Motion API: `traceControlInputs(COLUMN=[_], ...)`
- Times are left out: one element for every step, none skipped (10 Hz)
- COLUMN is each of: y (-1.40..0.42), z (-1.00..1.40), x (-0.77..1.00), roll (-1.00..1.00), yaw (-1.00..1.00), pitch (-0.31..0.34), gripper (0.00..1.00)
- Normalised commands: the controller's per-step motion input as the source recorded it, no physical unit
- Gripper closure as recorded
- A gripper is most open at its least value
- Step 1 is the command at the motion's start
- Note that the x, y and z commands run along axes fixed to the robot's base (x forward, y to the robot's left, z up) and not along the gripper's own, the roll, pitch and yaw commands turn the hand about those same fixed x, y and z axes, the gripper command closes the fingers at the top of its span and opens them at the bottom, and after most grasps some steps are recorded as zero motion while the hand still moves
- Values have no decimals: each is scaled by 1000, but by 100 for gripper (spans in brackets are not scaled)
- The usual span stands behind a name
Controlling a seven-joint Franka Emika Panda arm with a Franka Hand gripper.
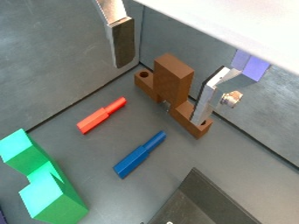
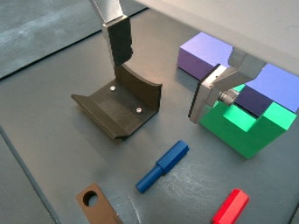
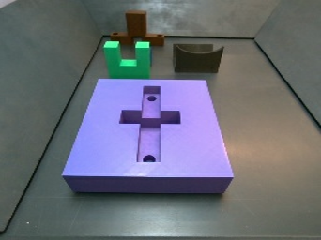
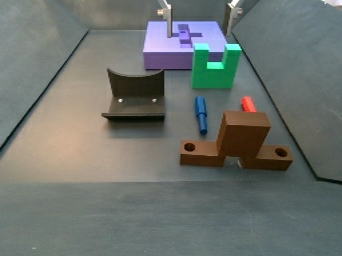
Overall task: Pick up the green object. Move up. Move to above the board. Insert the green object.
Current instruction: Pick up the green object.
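Note:
The green object [image 3: 126,69] is a bright green U-shaped block standing on the floor just beyond the board's far edge. It also shows in the side view [image 4: 211,72] and in both wrist views [image 1: 35,171] [image 2: 251,131]. The board [image 3: 189,122] is a lavender slab with a cross recess and two small holes, also seen in a side view [image 4: 167,50] and a wrist view [image 2: 201,54]. My gripper [image 4: 201,8] hangs high above the floor around the blue peg, open wide and empty in both wrist views [image 1: 162,87] [image 2: 160,87]. It is out of sight in the side view nearest the board.
A brown cross-shaped piece [image 4: 241,140] stands near the green object [image 1: 173,87]. A dark olive block with a curved top [image 4: 134,95] sits to one side [image 2: 117,107]. A blue peg [image 4: 202,112] and a red peg [image 4: 247,103] lie on the floor. Grey walls enclose the floor.

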Motion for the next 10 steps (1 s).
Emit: traceControlInputs(y=[0,0,-117,-1000,-1000,-1000,-1000,-1000,-1000,-1000], z=[-26,0,-37,0,-11,-97,-223,-223,-437,-737], x=[0,14,80,-294,-3,0,0,0,0,0], roll=[0,0,-47,0,3,29,110,111,20,64], yaw=[0,0,0,-6,0,0,0,0,0,0], pitch=[0,23,0,-219,-183,-159,-106,53,67,-19], gripper=[0,0,0,0,0,0,0,0,0,0])
